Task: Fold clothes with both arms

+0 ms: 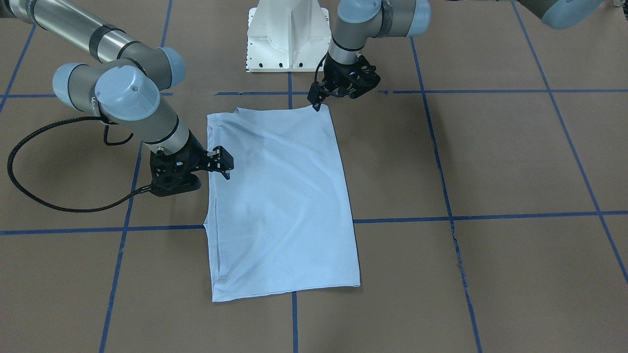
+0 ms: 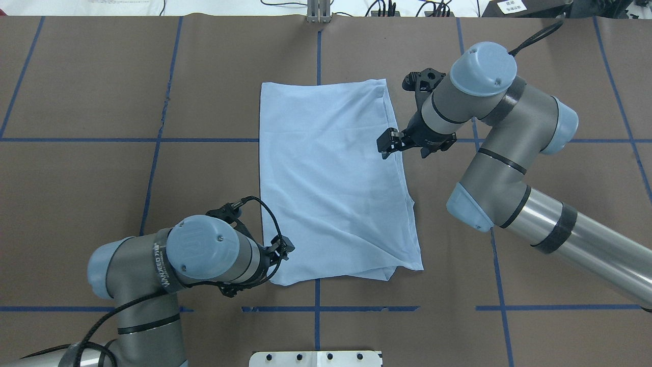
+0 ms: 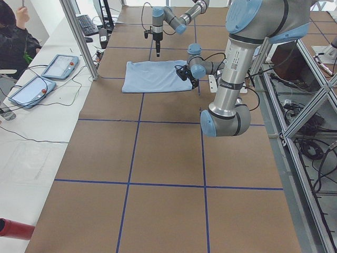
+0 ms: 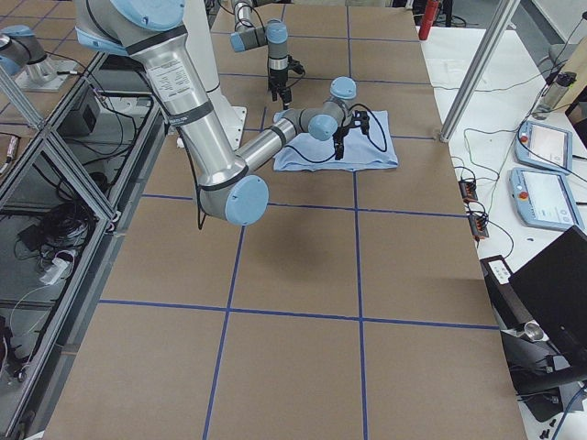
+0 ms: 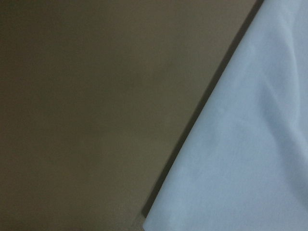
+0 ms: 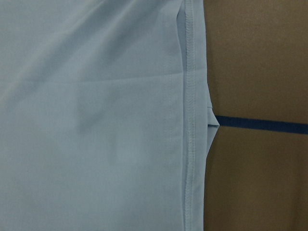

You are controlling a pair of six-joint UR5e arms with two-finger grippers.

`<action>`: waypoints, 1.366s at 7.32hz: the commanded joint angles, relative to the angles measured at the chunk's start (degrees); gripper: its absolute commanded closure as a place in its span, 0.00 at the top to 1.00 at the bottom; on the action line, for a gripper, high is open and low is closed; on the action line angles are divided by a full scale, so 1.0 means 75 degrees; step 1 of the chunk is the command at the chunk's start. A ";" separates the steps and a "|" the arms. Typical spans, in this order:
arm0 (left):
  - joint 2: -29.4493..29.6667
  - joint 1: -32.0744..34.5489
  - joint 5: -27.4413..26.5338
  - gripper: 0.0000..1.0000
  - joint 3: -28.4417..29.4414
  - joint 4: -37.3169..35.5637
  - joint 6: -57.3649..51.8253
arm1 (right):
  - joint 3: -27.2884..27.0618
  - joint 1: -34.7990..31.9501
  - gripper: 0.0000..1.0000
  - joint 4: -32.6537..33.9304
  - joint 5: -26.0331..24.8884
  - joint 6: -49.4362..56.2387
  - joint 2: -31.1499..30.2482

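Note:
The light blue T-shirt (image 1: 284, 196) lies folded into a long flat rectangle on the brown table (image 2: 331, 178). Its print, collar and label are hidden. My left gripper (image 2: 287, 248) is low at the shirt's corner nearest the robot (image 1: 316, 104). Its fingers are wide open just above the cloth edge. It holds no cloth. My right gripper (image 2: 387, 145) is over the middle of the opposite long edge (image 1: 223, 164), jaws wide open. The left wrist view shows a shirt edge (image 5: 240, 159). The right wrist view shows a stitched hem (image 6: 188, 120).
The white pedestal base (image 1: 287, 34) stands just behind the shirt's near end. Blue tape lines (image 2: 127, 139) cross the brown table cover. A black cable (image 1: 29, 196) loops off the right arm. Tablets (image 3: 58, 66) and an operator are beyond the table's far side.

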State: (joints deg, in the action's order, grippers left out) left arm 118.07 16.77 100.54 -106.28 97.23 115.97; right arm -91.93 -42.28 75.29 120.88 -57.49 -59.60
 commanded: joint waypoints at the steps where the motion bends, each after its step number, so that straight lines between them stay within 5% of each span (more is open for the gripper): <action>1: 0.0347 -0.0044 -0.0222 0.95 0.0541 -0.0074 0.0017 | -0.0012 0.0047 1.00 0.0004 -0.0028 -0.0080 0.0001; 10: 0.0230 -0.0337 -0.0245 0.73 0.0506 -0.0097 0.0263 | 0.0035 0.0059 1.00 0.0004 -0.0098 -0.0081 0.0013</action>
State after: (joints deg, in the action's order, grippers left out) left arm 119.82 14.30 98.77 -102.76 96.44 117.84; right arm -91.71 -41.85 75.32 120.16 -58.09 -59.53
